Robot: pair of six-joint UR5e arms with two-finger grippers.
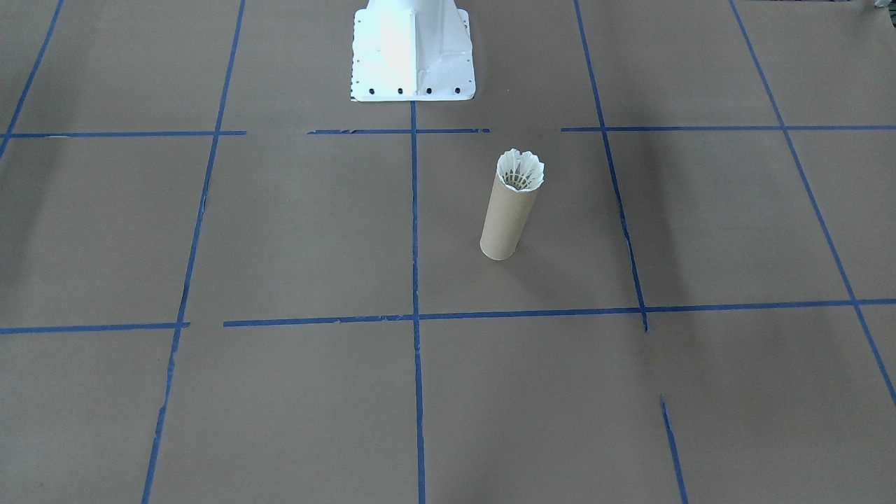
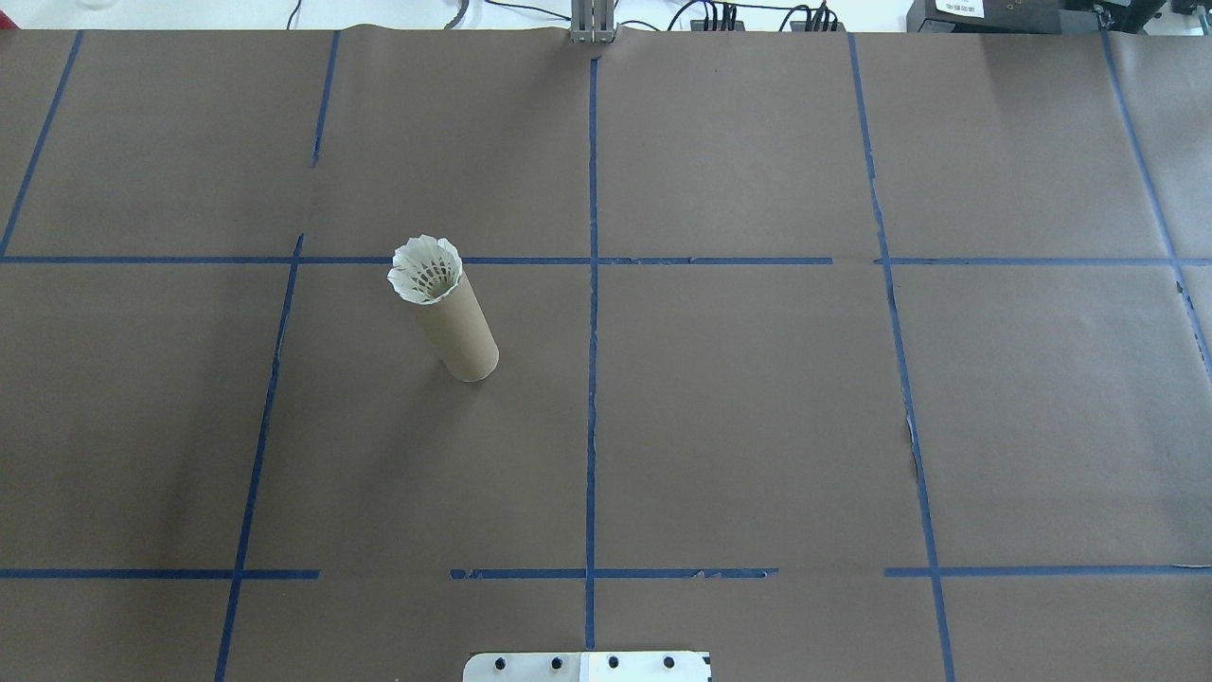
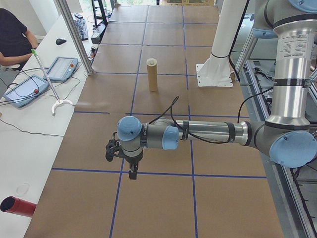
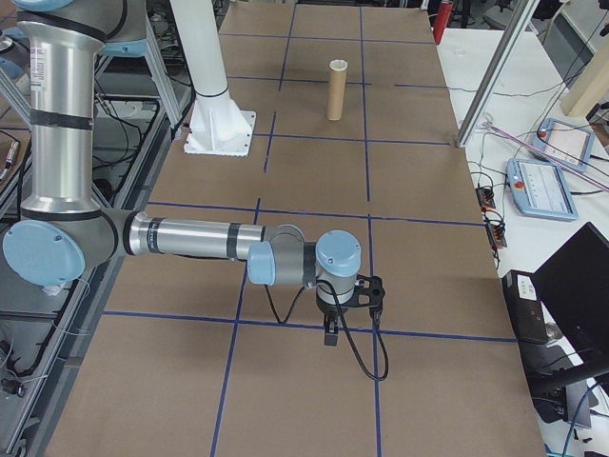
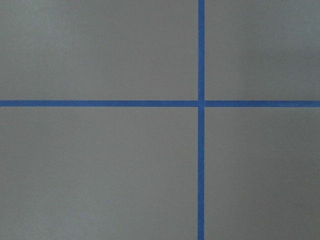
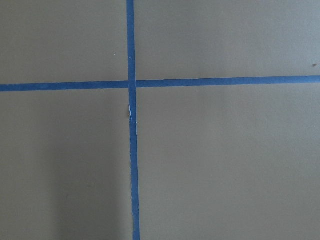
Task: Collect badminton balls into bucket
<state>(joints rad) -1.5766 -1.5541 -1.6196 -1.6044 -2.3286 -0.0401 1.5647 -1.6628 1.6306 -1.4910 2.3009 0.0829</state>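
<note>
The bucket (image 1: pixel 509 218) (image 2: pixel 460 333) is a tall brown cardboard tube standing upright on the brown paper, a little to the robot's left of centre. A white feather badminton ball (image 1: pixel 520 170) (image 2: pixel 426 270) sits in its mouth, skirt flaring over the rim and cork tip hidden inside. Bucket (image 3: pixel 152 77) (image 4: pixel 335 95) also shows far off in both side views. My left gripper (image 3: pixel 132 173) and right gripper (image 4: pixel 330 335) hang low over the paper at the table's two ends, far from the bucket. I cannot tell whether either is open or shut. Both wrist views show only paper and blue tape.
The white robot base (image 1: pixel 411 49) (image 2: pixel 587 668) stands at the robot's edge of the table. Blue tape lines grid the paper. Beside the table are a seated person (image 3: pixel 12 34), tablets (image 3: pixel 62 67), a red cylinder (image 3: pixel 17 206) and a pendant (image 4: pixel 547 186).
</note>
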